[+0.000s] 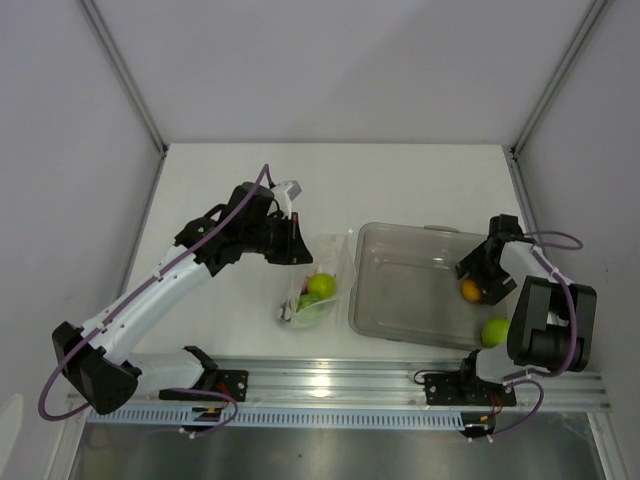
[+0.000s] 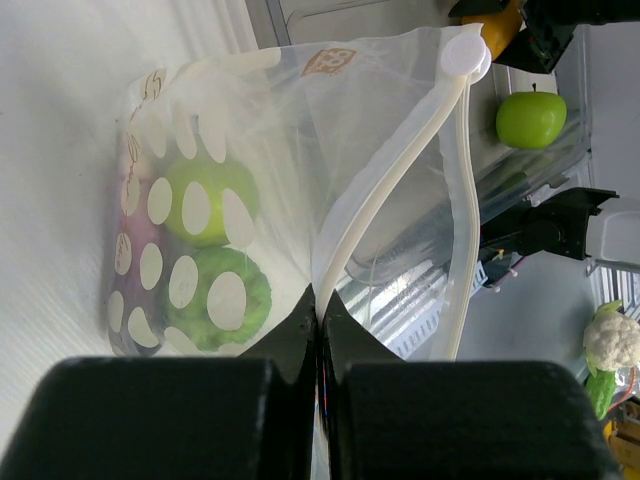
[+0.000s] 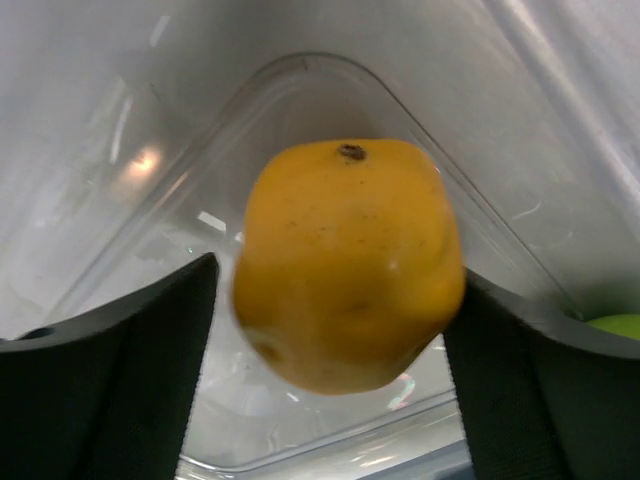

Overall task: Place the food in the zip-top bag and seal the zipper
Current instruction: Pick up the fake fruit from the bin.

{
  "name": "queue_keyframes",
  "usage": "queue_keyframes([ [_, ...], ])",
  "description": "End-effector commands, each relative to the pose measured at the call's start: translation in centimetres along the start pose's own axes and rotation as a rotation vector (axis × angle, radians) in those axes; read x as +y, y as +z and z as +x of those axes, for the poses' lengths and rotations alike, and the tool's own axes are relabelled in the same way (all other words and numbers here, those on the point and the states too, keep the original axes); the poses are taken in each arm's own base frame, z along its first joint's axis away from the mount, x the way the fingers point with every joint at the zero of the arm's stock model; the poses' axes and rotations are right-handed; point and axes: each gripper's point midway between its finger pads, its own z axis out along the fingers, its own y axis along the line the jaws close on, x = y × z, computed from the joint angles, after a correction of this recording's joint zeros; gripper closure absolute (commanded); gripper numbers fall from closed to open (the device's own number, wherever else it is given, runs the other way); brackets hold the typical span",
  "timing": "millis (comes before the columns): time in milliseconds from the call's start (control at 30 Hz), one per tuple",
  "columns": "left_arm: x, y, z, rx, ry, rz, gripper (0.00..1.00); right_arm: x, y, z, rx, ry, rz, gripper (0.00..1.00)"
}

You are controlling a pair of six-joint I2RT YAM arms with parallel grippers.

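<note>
The zip-top bag (image 1: 314, 290) lies left of the tub, dotted and clear in the left wrist view (image 2: 250, 150). Inside it are the yellow-green pear (image 2: 200, 205), a green piece (image 2: 215, 295) and a hint of purple eggplant (image 2: 135, 250). My left gripper (image 1: 297, 246) is shut on the bag's mouth edge, pinching the zipper strip (image 2: 385, 190) between its fingertips (image 2: 320, 312). My right gripper (image 1: 476, 284) is inside the tub, open around the small orange (image 3: 345, 265), which also shows from above (image 1: 470, 291). The round green fruit (image 1: 494, 331) lies in the tub's near right corner.
The rigid clear grey tub (image 1: 400, 255) stands right of the bag, and its wall is close to the bag's mouth. A white round tab (image 2: 465, 52) sits at the zipper's far end. A toy cauliflower (image 2: 610, 342) lies off the table. The metal rail (image 1: 330, 385) runs along the near edge.
</note>
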Motion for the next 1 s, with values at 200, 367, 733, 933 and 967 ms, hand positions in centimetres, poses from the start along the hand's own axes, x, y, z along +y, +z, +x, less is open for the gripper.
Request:
queue_keyframes([
  [200, -1.4, -1.0, -1.0, -0.051, 0.016, 0.050, 0.99, 1.4, -1.2, -1.2, -0.083, -0.038, -0.037, 0.31],
  [367, -1.4, -0.8, -1.0, -0.053, 0.014, 0.056, 0.99, 3.5, -3.8, -1.4, -0.116, -0.103, -0.120, 0.71],
  [733, -1.1, -0.6, -0.9, -0.055, 0.015, 0.050, 0.99, 14.4, -18.7, 5.2, -0.125, -0.309, -0.643, 0.79],
  [933, -0.9, -0.3, -0.4, -0.054, 0.005, 0.051, 0.99, 19.3, -27.6, 10.7, -0.146, -0.456, -0.809, 0.78],
  [967, -0.8, -0.2, -0.3, -0.052, 0.000, 0.049, 0.99, 20.0, -28.0, 11.7, -0.135, -0.477, -0.819, 0.77],
])
